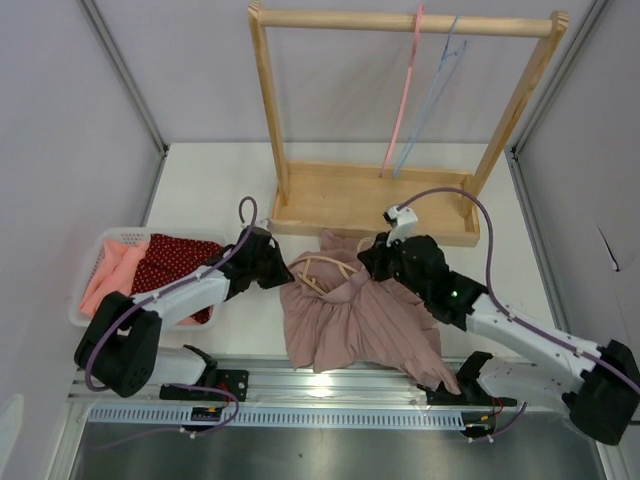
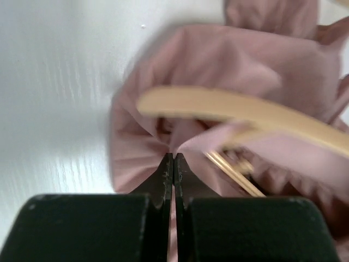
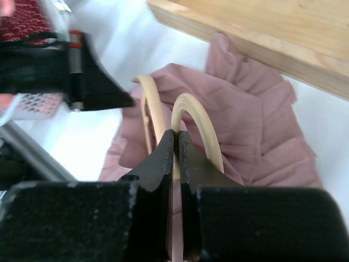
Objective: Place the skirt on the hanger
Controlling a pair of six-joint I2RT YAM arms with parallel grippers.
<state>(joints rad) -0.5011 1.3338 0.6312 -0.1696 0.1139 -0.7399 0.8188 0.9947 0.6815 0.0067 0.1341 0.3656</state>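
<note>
The mauve pleated skirt (image 1: 350, 325) lies crumpled on the white table in front of the rack. A light wooden hanger (image 1: 322, 271) lies in its waistband. My left gripper (image 1: 286, 273) is at the skirt's left top edge, shut on a fold of the fabric (image 2: 142, 147), with the hanger's arm (image 2: 229, 109) just beyond its tips (image 2: 173, 156). My right gripper (image 1: 371, 262) is at the skirt's top right, shut on the fabric, with the hanger's curved wooden part (image 3: 199, 123) at its tips (image 3: 175, 134). The skirt (image 3: 251, 120) spreads beyond them.
A wooden clothes rack (image 1: 372, 202) stands behind the skirt, with a pink hanger (image 1: 404, 90) and a blue hanger (image 1: 432, 90) on its rail. Its base (image 3: 272, 33) is close to my right gripper. A white basket (image 1: 92, 262) with pink and red clothes sits at the left.
</note>
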